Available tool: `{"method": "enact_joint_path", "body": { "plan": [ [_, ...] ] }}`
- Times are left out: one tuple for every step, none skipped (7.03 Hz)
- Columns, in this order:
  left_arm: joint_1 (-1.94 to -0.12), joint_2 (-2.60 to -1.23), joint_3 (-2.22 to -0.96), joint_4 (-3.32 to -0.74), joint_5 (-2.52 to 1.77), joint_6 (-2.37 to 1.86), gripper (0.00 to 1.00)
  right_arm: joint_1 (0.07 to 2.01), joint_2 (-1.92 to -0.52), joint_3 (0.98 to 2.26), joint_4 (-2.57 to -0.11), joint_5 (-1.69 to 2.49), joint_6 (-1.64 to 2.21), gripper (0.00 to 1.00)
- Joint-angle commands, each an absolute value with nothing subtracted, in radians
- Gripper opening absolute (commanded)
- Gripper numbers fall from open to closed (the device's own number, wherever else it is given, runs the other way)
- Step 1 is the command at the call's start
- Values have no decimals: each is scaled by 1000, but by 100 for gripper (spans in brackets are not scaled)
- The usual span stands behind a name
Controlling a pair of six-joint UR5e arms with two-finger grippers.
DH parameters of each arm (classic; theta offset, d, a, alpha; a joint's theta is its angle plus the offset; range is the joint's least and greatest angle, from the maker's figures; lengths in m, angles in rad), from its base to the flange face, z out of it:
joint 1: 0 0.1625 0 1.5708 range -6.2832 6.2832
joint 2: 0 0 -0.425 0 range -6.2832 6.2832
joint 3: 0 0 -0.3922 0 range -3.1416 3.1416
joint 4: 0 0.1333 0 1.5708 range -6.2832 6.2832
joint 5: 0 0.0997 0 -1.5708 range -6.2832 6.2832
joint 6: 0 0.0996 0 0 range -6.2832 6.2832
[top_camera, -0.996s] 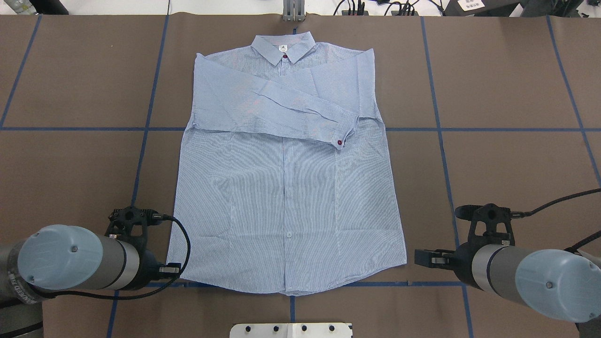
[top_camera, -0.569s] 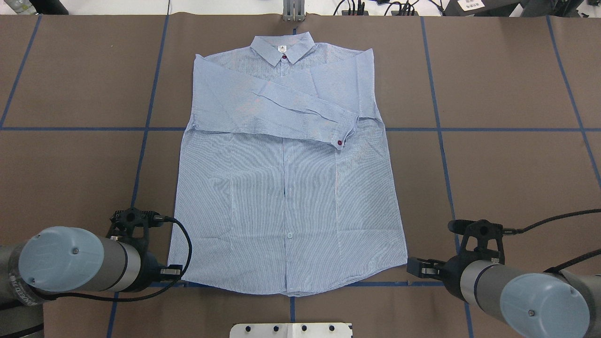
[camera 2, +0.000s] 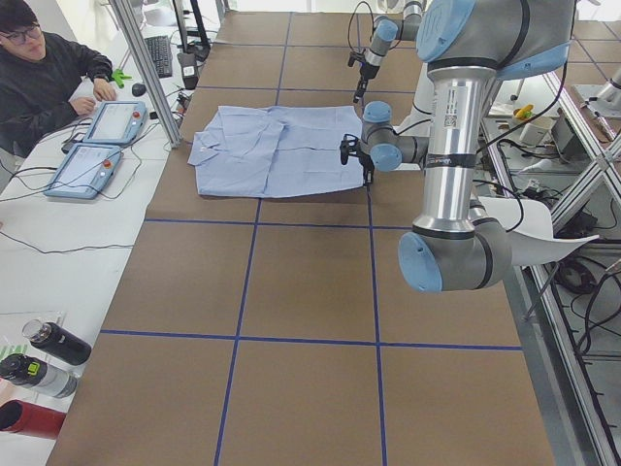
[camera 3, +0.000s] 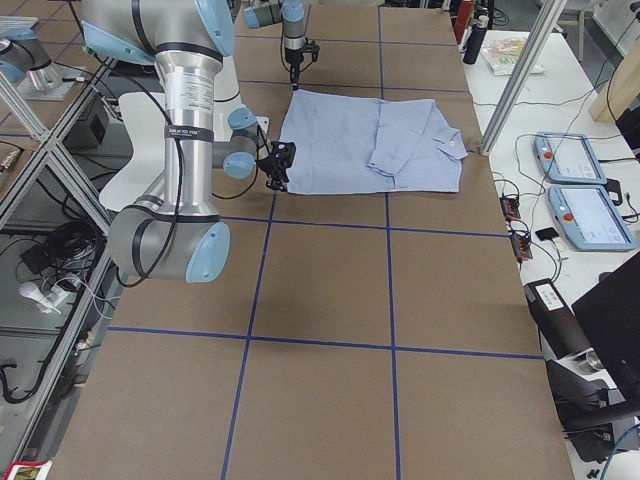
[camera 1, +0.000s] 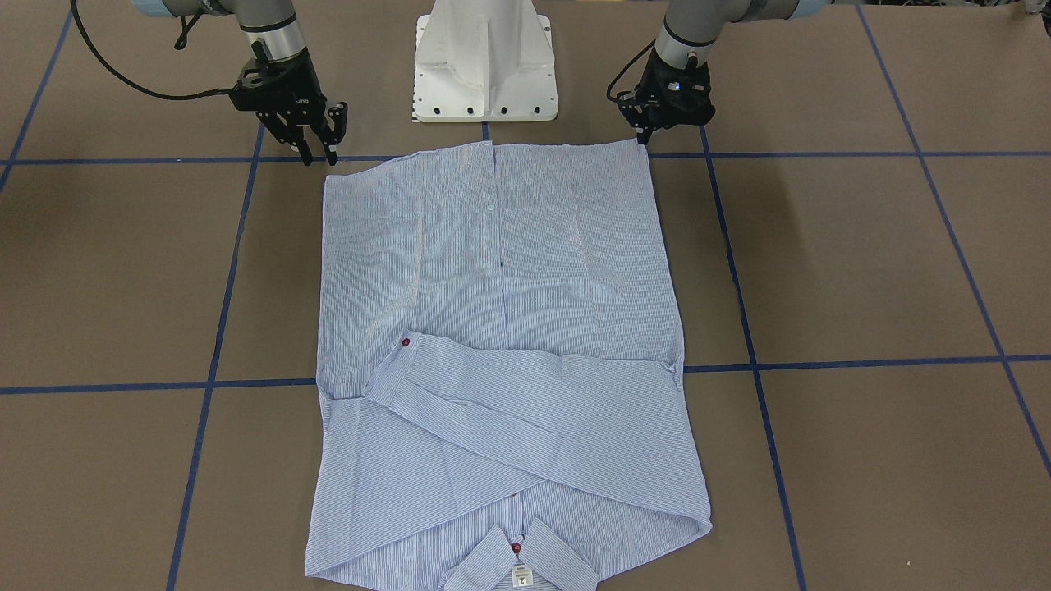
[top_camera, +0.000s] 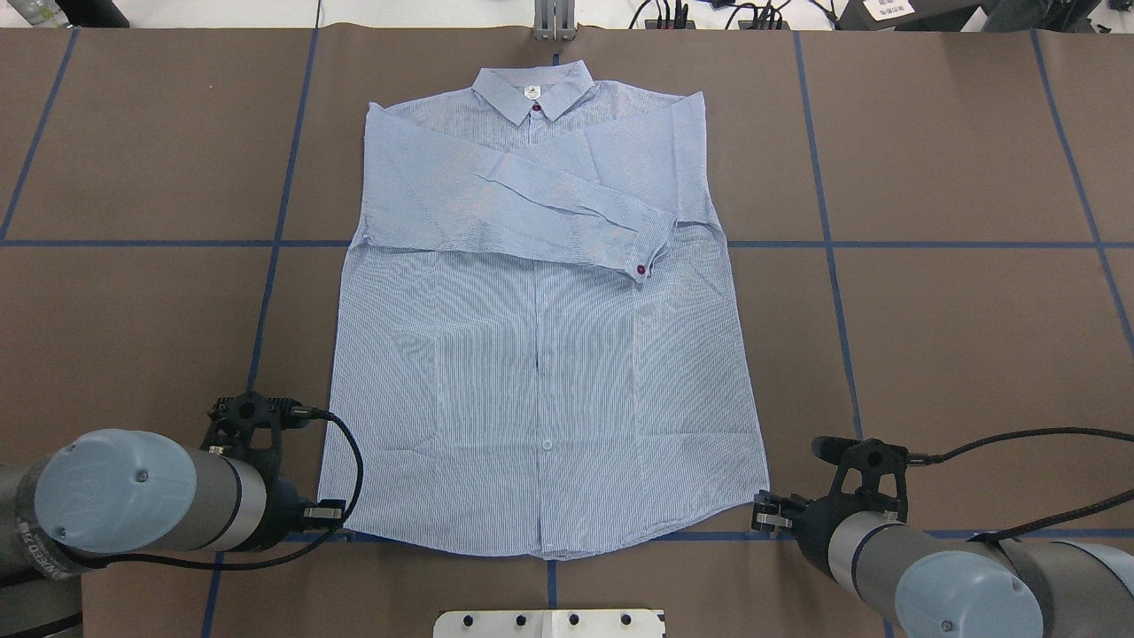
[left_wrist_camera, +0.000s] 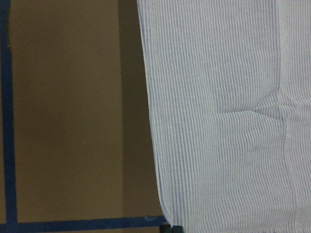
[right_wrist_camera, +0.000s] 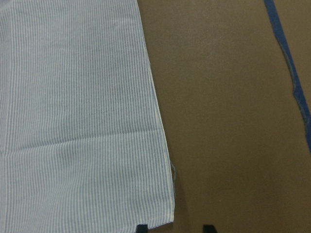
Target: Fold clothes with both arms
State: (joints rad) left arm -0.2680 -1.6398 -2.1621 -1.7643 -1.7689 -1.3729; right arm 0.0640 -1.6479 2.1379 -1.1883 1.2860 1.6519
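Now | shirt [top_camera: 540, 354] flat on worktop [top_camera: 974, 310], sleeves crossed | your right pincer [camera 1: 318, 150] spread at one hem corner | left pincer [camera 1: 644, 138] at the other, closed | paired for an even hem lift

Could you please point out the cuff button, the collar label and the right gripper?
cuff button [top_camera: 640, 268]: overhead view, its red centre.
collar label [top_camera: 533, 90]: overhead view, its white middle.
right gripper [camera 1: 318, 152]: front-facing view, between its fingertips.
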Motion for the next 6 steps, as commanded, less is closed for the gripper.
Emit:
{"method": "enact_joint_path", "body": {
  "plan": [
    [-267,-1640,-2163,-1764,-1769,-1373,0,52,-1646,2117,-1178,1244,1652,39],
    [-268,-1640,-2163,-1764,-1769,-1373,0,32,-1644,2106,-1178,1220,1652,39],
    [-268,-1640,-2161,-1764,-1769,-1373,0,28,-1632,2096,-1178,1206,1652,39],
    [-268,-1640,-2163,-1764,-1769,-1373,0,20,-1634,2085,-1178,1200,1652,39],
    [-268,-1641,-2163,-1764,-1769,-1373,0,12,-1632,2083,-1178,1183,1652,37],
    [-268,-1641,-2163,-1764,-1769,-1373,0,12,-1632,2082,-1180,1181,1651,34]
  ]
}}
